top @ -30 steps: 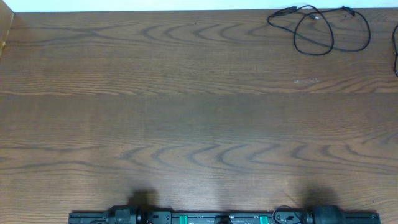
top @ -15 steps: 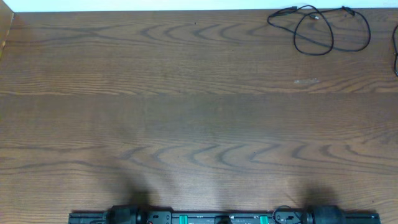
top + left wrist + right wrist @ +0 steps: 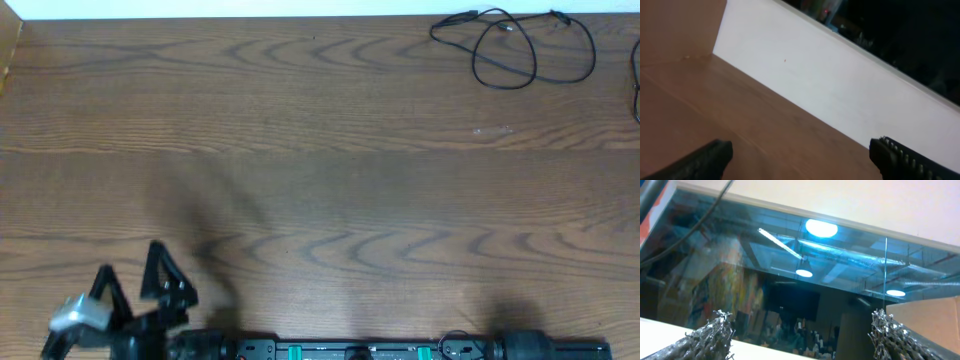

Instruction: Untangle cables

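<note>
Black cables [image 3: 507,87] lie looped at one o'clock, well apart from my left gripper [image 3: 130,262], wide open and empty at seven; I'd reach with the right gripper [image 3: 800,325], likewise spread and empty.

Overhead, the arm behind the left gripper [image 3: 130,262] is cut off by the bottom edge, as is the right arm's base [image 3: 525,347]. A black cord [image 3: 636,95] runs off the right edge. The plug ends of the cables [image 3: 507,87] are too small to make out. Both wrist views crop their jaws to the tips, and the left wrist's surface [image 3: 715,110] is blurred.
</note>
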